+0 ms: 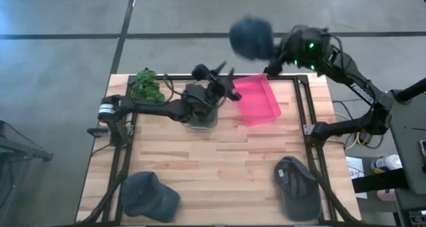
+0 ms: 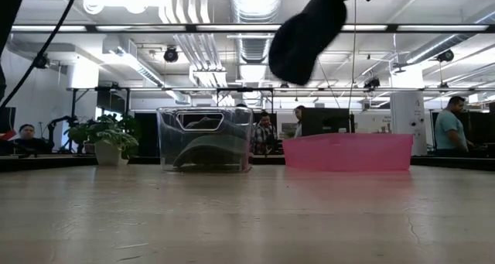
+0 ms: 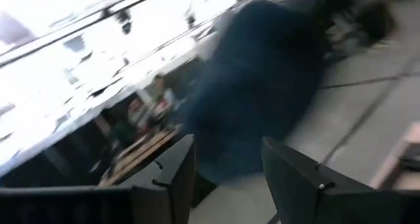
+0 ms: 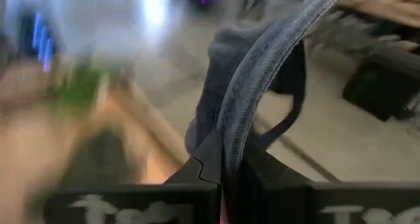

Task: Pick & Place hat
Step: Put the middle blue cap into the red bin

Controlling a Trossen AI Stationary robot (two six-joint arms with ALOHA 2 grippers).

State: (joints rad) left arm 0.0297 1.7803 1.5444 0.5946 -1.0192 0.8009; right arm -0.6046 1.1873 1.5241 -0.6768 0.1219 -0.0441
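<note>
The tabletop (image 1: 219,160) is seen carrying a clear bin (image 2: 205,138) and a pink tray (image 1: 257,98) along its far edge, with a plant (image 1: 147,85) at the far left corner. Two more caps are laid on the near side: a left cap (image 1: 150,196) and a right cap (image 1: 297,187).

A dark hat (image 1: 251,37) is held aloft beyond the far edge, above and behind the tray. It is pinched by its brim in the right claw (image 4: 223,175), whose fingers are closed tight on the fabric; the crown hangs away from the claw.

The left claw (image 3: 226,178) is raised over the bin with its fingers partly open, nothing gripped, and the hat is seen just ahead of them.
</note>
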